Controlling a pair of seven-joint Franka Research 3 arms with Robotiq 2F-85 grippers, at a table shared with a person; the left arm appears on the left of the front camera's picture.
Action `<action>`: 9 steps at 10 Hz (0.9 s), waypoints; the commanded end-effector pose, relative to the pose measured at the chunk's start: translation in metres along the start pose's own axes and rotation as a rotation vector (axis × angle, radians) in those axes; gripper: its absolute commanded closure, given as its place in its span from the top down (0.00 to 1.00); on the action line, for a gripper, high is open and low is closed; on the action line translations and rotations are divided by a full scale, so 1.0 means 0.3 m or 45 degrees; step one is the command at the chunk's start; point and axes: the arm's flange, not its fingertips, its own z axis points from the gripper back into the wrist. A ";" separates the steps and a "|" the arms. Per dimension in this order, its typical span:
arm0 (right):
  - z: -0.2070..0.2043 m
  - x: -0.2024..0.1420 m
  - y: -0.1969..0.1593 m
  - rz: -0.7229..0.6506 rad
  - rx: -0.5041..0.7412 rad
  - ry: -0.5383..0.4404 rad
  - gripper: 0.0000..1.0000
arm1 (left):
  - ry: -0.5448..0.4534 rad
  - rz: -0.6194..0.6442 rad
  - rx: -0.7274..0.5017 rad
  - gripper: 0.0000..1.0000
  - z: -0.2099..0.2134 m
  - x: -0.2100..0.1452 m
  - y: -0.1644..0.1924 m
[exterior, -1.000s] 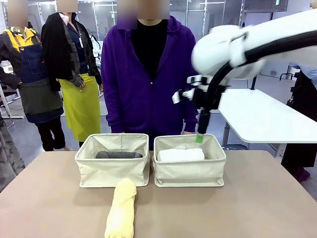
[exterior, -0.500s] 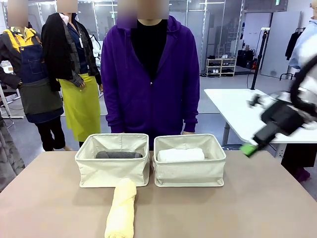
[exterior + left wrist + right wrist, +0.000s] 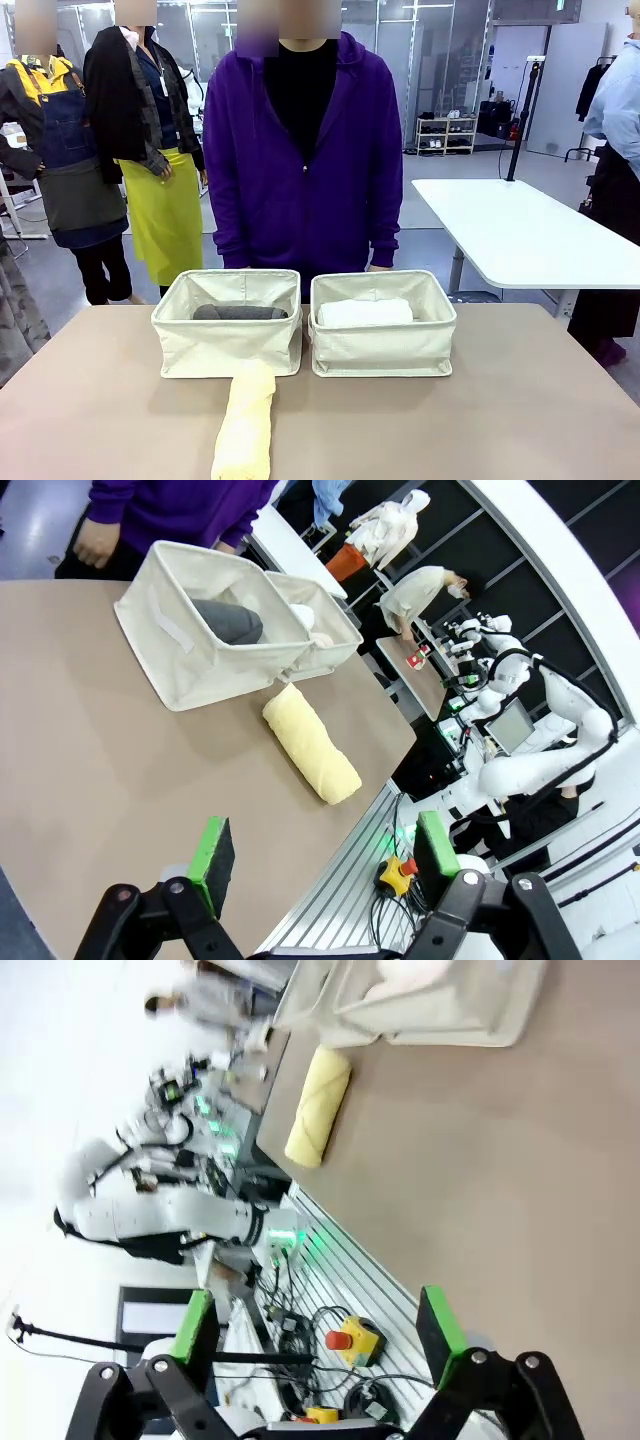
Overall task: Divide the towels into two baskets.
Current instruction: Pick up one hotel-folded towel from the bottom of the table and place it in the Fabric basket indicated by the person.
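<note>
On the table [image 3: 520, 400], just in front of the left basket [image 3: 226, 340], the pale yellow towel [image 3: 246, 425] lies outside both baskets. Its far end touches that basket's front wall close to the right corner. Its long axis runs near to far, with the near end leaning slightly left. The dark grey towel [image 3: 240, 312] sits inside the left basket and the white towel [image 3: 365, 312] inside the right basket [image 3: 382, 345], so each holds 1 roll that you can see.

Your left fingers [image 3: 213, 852] stand wide apart with nothing between them, at the table's near edge on the left. From there the yellow towel lies ahead of them, well apart, set on a slant across the view. Your right fingers [image 3: 437, 1325] are spread just as wide and empty, by the near edge on the right, with the towel farther off.

The left arm looks nearer to me. You would need to bring its fingers over the roll's middle and turn the wrist so that they close across its width, not along its length.
</note>
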 end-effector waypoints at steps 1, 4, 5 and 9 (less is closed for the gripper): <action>0.020 -0.010 -0.019 -0.156 0.011 -0.056 1.00 | -0.018 0.002 -0.009 0.92 0.009 0.003 -0.015; 0.050 -0.053 -0.069 -0.133 -0.001 -0.066 1.00 | -0.018 0.002 -0.009 0.92 0.009 0.003 -0.015; 0.050 -0.053 -0.069 -0.133 -0.001 -0.066 1.00 | -0.018 0.002 -0.009 0.92 0.009 0.003 -0.015; 0.050 -0.053 -0.069 -0.133 -0.001 -0.066 1.00 | -0.018 0.002 -0.009 0.92 0.009 0.003 -0.015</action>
